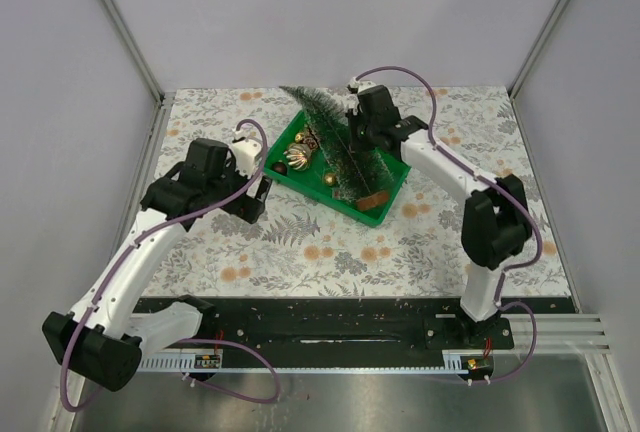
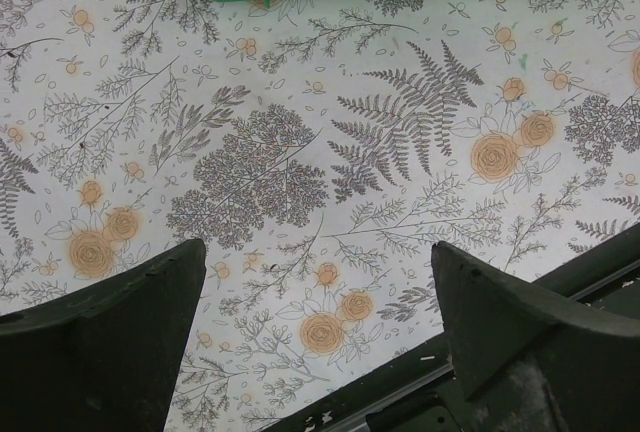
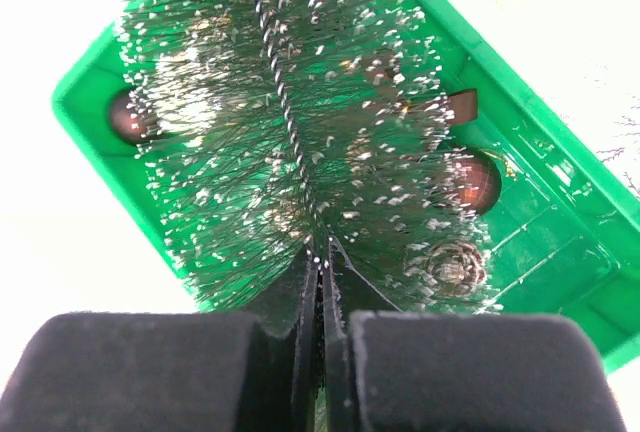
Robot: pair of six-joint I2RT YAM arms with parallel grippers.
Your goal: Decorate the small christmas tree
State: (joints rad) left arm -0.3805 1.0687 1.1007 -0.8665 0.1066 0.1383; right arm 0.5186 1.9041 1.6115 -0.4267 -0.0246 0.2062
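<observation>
the small christmas tree (image 3: pixel 290 132) lies on its side in the green tray (image 1: pixel 372 216), at 12 o'clock from the desk's (image 1: pixel 330 252) middle, with its tip toward 11 o'clock and its base toward 5. the right fingers (image 3: pixel 322 282) are clenched on its twisted wire stem. a pine cone (image 3: pixel 450 264) lies at 9 o'clock from the grip. the left fingers (image 1: pixel 258 195) are released, spread wide above the floral desk at 9 o'clock from the tray.

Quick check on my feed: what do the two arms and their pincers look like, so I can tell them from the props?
Both the left arm and right arm have white links with chunky black joint housings. A purple cable loops along each. The left pincer has dark, wedge-shaped fingers; the right pincer is black too, with blocky bodies.
</observation>
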